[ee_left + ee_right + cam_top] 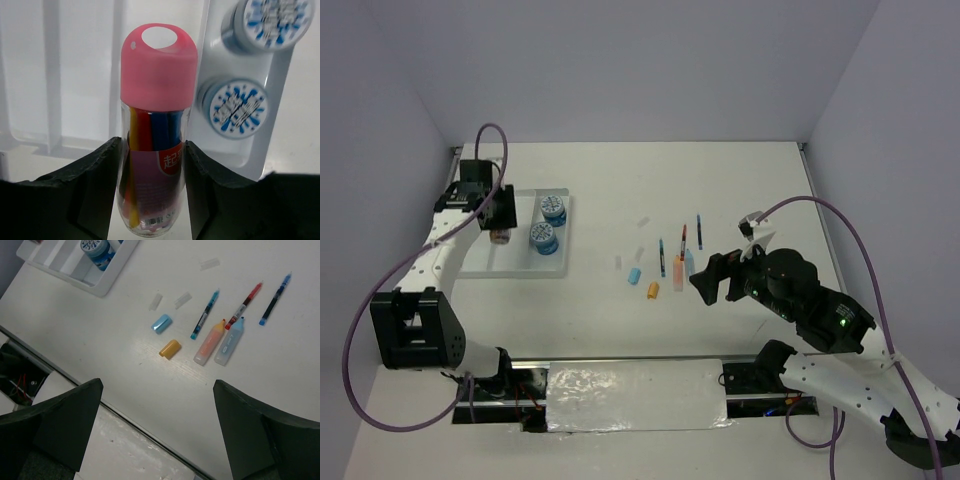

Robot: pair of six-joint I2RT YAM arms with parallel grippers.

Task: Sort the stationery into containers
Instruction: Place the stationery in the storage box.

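**Pink-capped cylinder gripped over the white tray**

The clear plastic cylinder with a pink cap [157, 95] sits between the jaws of the left gripper [152, 150]. The jaws press on its two sides, so they are closed on it. Yellow, red and blue sticks show through its clear wall. In the top view the cylinder is over the flat white rectangular plastic tray [480, 262], to the left of the compartment that holds the jars. I cannot tell which compartment is under it, or whether it touches the tray floor.

The two round blue-white jars [239, 107] lie one behind the other in the tray's rightmost long compartment.

The other stationery lies on the white tabletop [125, 370], well apart from the tray:
- A short light-blue piece [161, 323] and a short orange piece [170, 349] lie near each other.
- Next to them, a peach marker [210, 342] and a light-blue marker [229, 341] lie side by side.
- Above the markers lie three thin pens: a teal pen [205, 315], a red pen [243, 306] and a blue pen [275, 299].
- Three small clear pieces [183, 300] are scattered beyond the light-blue piece.

The right gripper [157, 390] hangs above the middle of the tabletop. Its jaws are wide open and hold nothing.
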